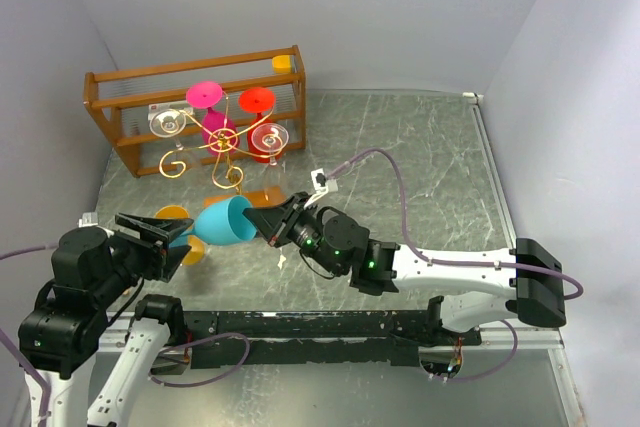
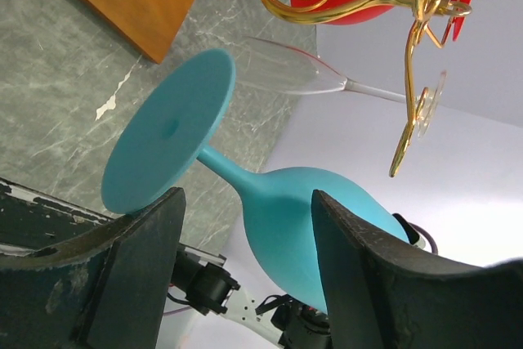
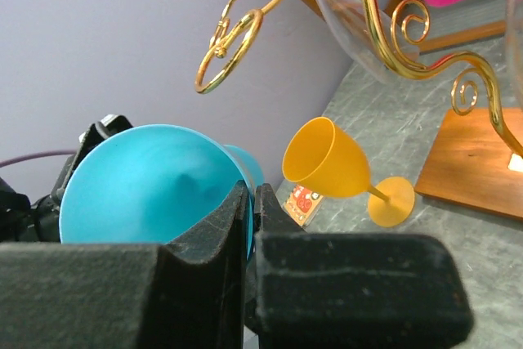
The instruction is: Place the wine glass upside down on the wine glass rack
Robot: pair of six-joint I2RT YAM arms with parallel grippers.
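Tightly clamping the rim of the blue wine glass (image 1: pixel 225 222) in the right gripper (image 1: pixel 263 224), left gripper (image 1: pixel 182 240) agape around its stem.

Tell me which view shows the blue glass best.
Left wrist: the blue glass shows foot, stem and bowl. The top view shows mainly its bowl; the right wrist shows only the bowl, partly behind the right pincer.

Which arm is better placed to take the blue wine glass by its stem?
Left, probably. The left gripper is open, one finger on either side of the blue wine glass near its stem, while the right gripper is shut on the bowl's rim.
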